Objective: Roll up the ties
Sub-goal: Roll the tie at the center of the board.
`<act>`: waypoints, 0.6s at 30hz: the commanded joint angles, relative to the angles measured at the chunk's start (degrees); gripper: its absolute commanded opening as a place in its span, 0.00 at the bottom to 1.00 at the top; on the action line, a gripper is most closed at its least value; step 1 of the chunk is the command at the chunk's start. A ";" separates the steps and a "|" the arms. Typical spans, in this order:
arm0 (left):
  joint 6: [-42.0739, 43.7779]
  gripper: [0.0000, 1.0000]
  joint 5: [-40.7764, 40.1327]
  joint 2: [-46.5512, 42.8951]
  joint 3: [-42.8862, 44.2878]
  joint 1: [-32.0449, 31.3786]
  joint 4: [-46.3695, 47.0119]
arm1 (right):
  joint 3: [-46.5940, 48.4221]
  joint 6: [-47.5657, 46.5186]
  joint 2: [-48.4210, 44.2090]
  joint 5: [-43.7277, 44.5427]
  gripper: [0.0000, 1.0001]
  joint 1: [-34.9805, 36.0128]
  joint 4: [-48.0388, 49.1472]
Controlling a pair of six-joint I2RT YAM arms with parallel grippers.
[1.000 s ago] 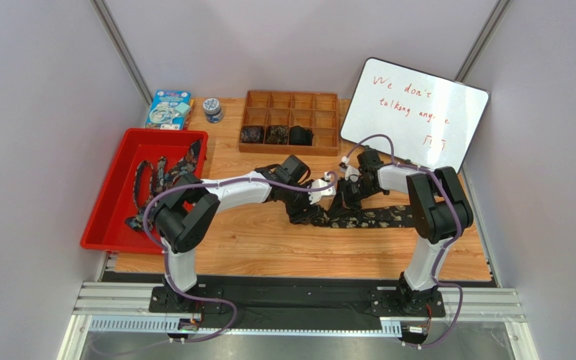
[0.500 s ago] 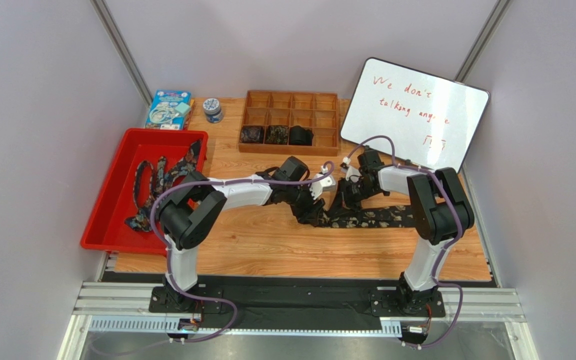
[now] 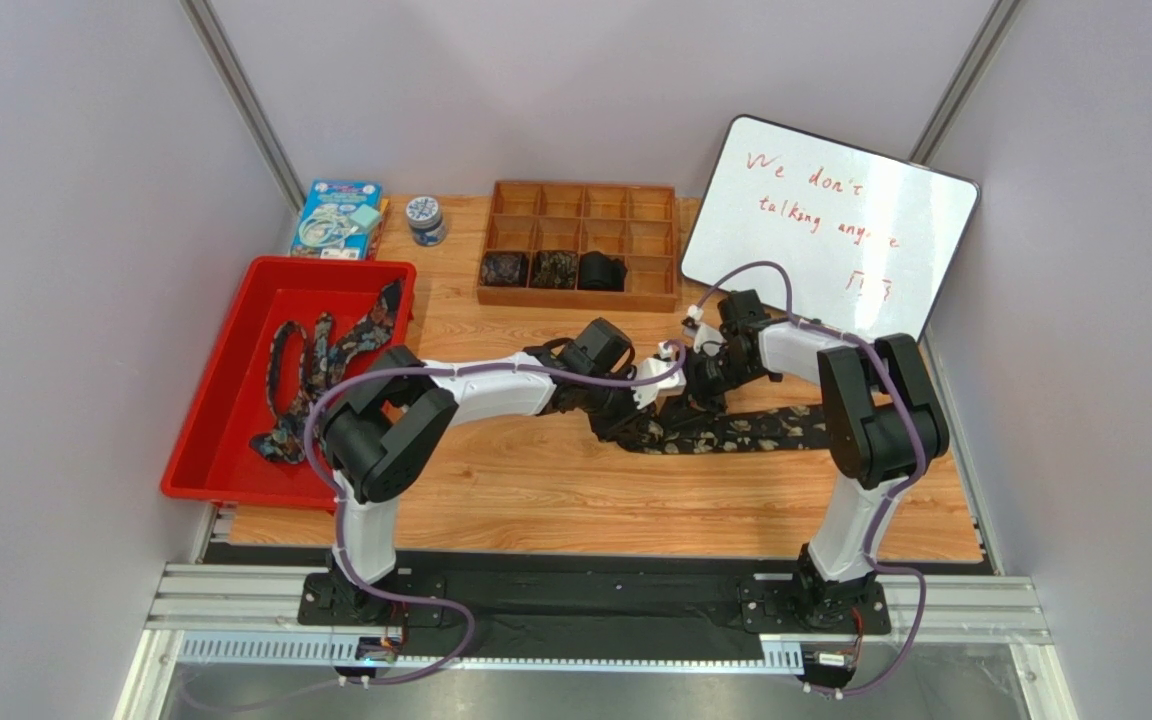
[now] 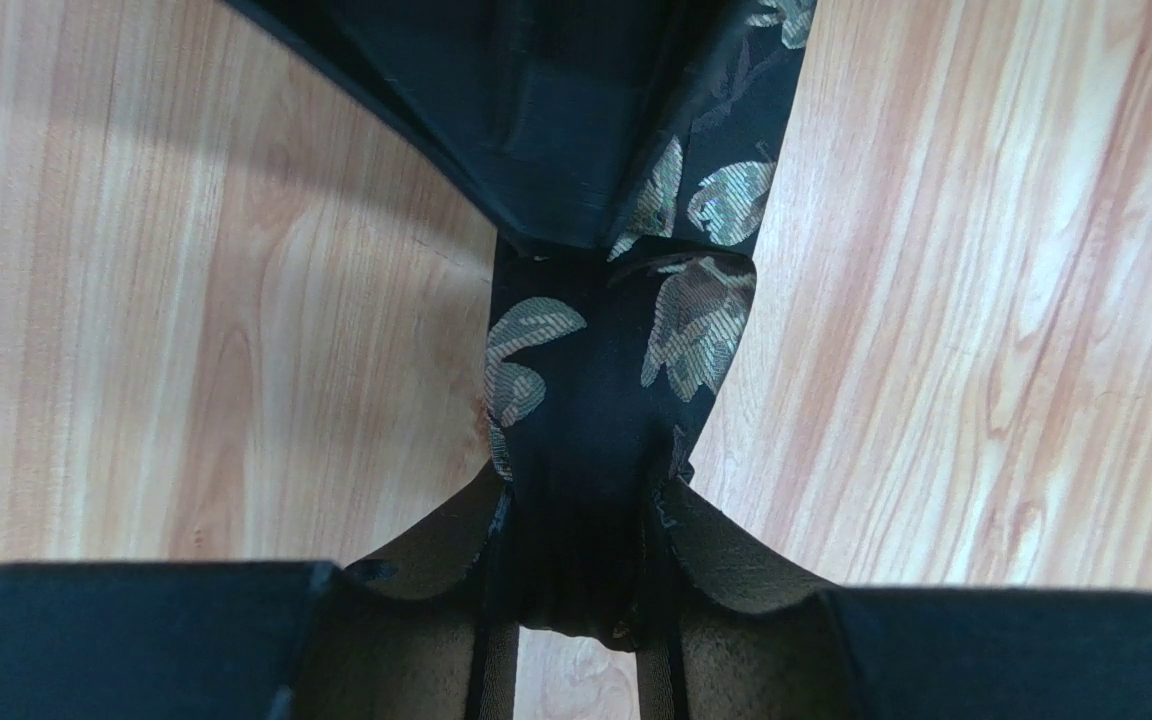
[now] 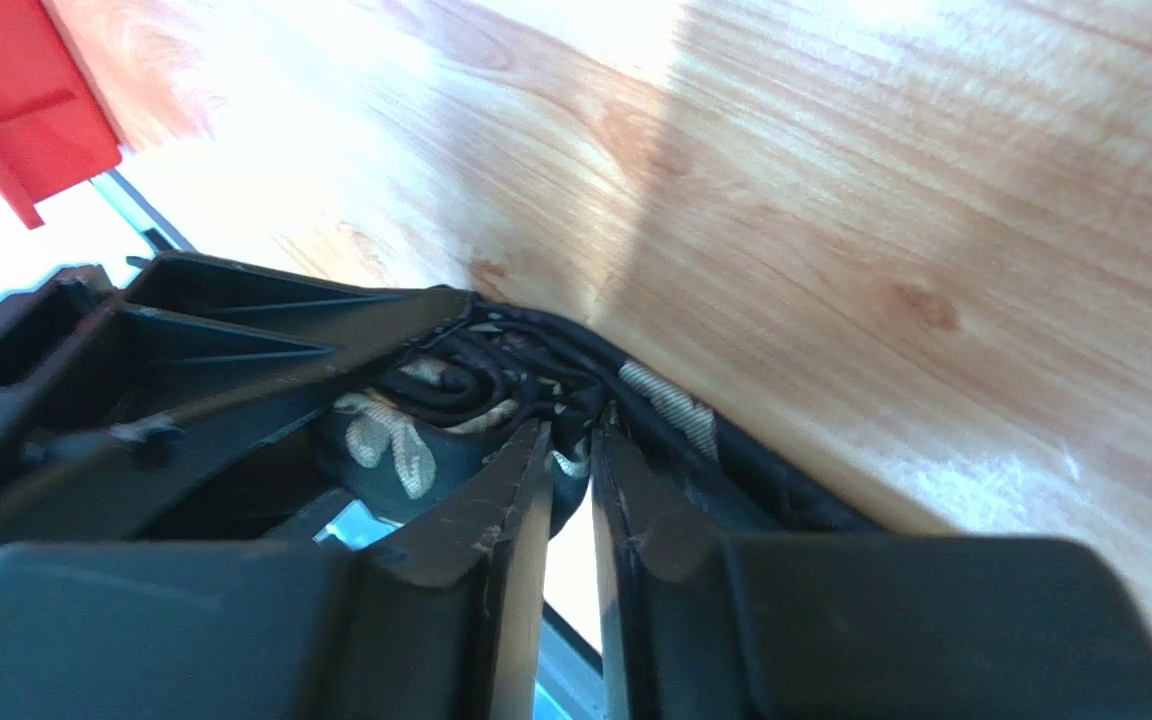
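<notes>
- Well, tie [image 3: 740, 435] lies flat on wood table [image 3: 537, 495], mid-right. Its left end is wound into a small coil [image 5: 432, 398] btwn the two grippers.
- Left gripper [image 4: 582, 518] pinches the coil by its sides; fabric ends at its fingers.
- Right gripper [image 5: 570, 438]: fingers nearly together w/ a thin slit, tips at the coil. Can't tell if it grips.
- To do it well, prob.: pin coil firm w/ one side, pull band taut & square so turns stack even w/ no slack.
- Around: three rolled ties [image 3: 552, 270] in wooden divider box [image 3: 657, 248], loose ties [image 3: 312, 360] in red tray [image 3: 330, 267].
- Whiteboard [image 3: 830, 225] stands just behind right arm [image 3: 868, 405]; could crowd the carry to the box.
</notes>
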 commanded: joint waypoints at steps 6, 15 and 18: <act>7.24 0.09 -10.54 0.79 1.95 -2.86 -10.70 | 4.89 -6.04 -3.51 -3.46 0.45 -5.16 -14.27; 7.86 0.10 -11.77 2.38 3.63 -3.21 -12.20 | 3.14 -1.74 -5.19 -9.62 0.53 -3.07 -10.43; 7.94 0.12 -11.68 2.46 3.71 -3.21 -12.20 | 1.99 0.20 -3.88 -9.80 0.49 -1.75 -6.30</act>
